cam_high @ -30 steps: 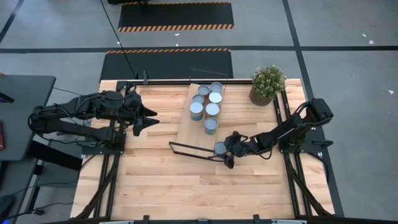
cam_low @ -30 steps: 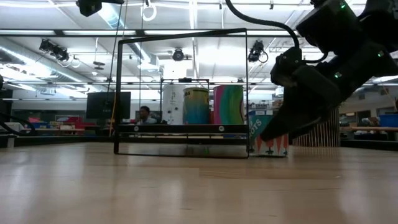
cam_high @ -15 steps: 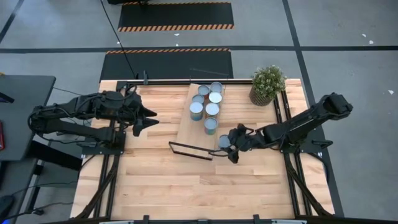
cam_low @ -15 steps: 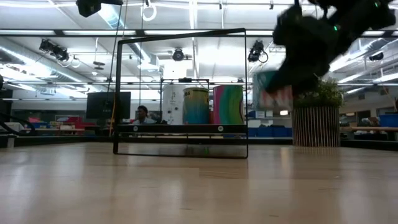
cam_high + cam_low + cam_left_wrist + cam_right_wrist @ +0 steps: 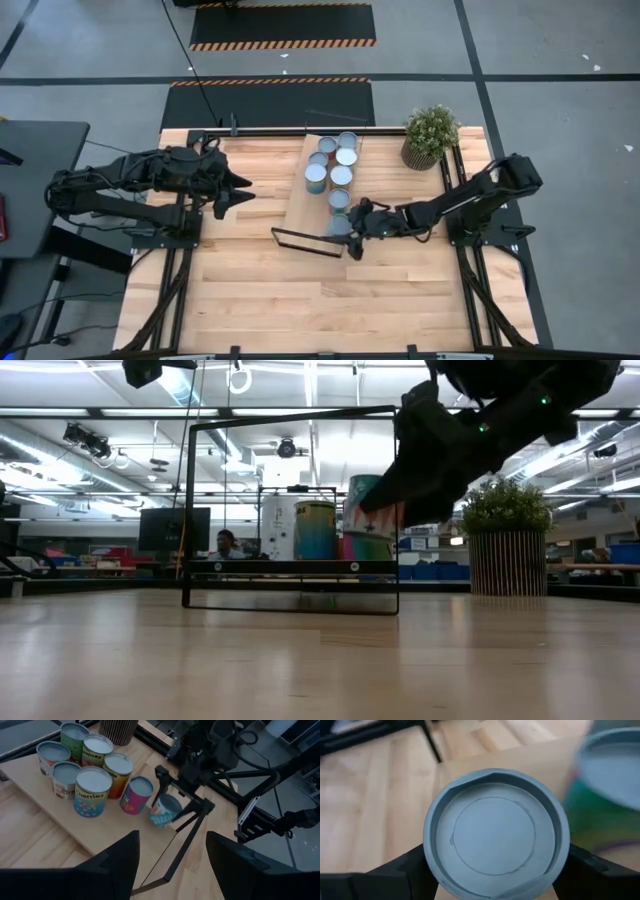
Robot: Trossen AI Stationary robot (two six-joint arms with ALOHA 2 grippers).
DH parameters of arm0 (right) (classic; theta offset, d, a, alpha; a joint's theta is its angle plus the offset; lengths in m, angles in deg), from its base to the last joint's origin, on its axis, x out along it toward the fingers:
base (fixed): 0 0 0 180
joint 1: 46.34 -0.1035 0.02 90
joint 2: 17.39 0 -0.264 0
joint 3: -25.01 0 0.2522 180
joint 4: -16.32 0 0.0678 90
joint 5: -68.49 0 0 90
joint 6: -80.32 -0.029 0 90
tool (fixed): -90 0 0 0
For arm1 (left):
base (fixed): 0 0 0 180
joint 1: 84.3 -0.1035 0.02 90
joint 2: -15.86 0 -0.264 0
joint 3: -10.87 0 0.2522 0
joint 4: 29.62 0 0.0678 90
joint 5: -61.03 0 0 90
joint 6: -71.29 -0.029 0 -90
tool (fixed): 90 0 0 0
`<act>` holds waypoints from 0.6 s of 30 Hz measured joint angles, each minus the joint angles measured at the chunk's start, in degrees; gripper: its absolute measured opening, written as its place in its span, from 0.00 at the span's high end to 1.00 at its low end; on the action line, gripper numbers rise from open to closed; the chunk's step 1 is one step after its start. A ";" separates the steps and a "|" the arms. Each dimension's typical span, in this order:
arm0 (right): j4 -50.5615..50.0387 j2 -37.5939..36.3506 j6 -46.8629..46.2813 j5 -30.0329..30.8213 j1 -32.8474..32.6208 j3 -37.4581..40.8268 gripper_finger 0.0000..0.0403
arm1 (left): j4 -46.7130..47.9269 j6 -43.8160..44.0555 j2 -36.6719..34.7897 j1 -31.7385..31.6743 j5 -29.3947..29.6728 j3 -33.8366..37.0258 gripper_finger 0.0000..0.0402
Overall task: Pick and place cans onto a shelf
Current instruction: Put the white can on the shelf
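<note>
The shelf [image 5: 305, 200] is a pale wood board with a thin black frame [image 5: 305, 241] at its near end. Several cans [image 5: 330, 165] stand upright on it, and they also show in the left wrist view [image 5: 92, 785]. My right gripper [image 5: 348, 229] is shut on one more can [image 5: 340, 224], teal-sided with a pale blue top, above the shelf's near end by the frame. My left gripper [image 5: 240, 192] is open and empty, hovering left of the shelf. My right gripper pinches the can between its two fingers [image 5: 407, 870], one on each opposite side of the round wall just below the top rim [image 5: 432, 865]. The fingers come from the table's right side, slanting down. The can [image 5: 375, 510] hangs tilted, lifted clear of the shelf and table.
A potted green plant [image 5: 431, 136] stands at the table's far right corner. Bare tabletop [image 5: 300, 300] lies on the near side of the frame. A black rail [image 5: 270, 129] runs along the far edge. Beyond the table, a person [image 5: 232, 544] sits in the room.
My right gripper has lifted the can off the table, where it stood just right of the shelf's frame. It has carried the can up and then toward the table's left, over the shelf's near end. The can is now tilted.
</note>
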 joint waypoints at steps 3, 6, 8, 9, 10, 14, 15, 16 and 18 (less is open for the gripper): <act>1.89 2.01 -0.18 -3.45 0.00 -0.10 0.23 | 0.55 0.00 0.02 -0.02 0.00 0.00 0.42; 1.44 3.05 -1.02 -6.11 0.64 -0.18 0.19 | 0.55 0.00 0.00 -0.01 0.00 0.00 0.42; 1.22 3.28 -1.88 -7.26 1.28 -0.16 0.15 | 0.31 -0.04 -0.02 0.00 0.00 0.00 0.42; 1.31 3.42 -1.98 -7.85 1.70 -0.20 0.13 | 0.26 -0.08 -0.02 0.00 0.00 0.00 0.42; 0.85 3.36 -1.99 -8.08 1.99 -0.20 0.12 | 0.15 -0.10 0.00 0.00 0.00 0.00 0.42; 0.44 2.81 -1.50 -8.13 2.60 -0.53 0.09 | -2.01 -2.32 -0.02 0.08 0.00 0.00 0.42; 0.75 2.62 -1.14 -8.06 2.62 -0.59 0.09 | -2.69 -2.92 -0.02 0.34 0.01 -0.01 0.42; 0.69 2.25 -0.68 -8.00 2.64 -0.82 0.10 | -3.02 -3.15 -0.02 0.58 0.05 -0.02 0.42; -0.02 0.79 -0.11 -7.85 2.47 -0.77 0.10 | -3.44 -3.39 -0.01 1.04 0.02 -0.01 0.42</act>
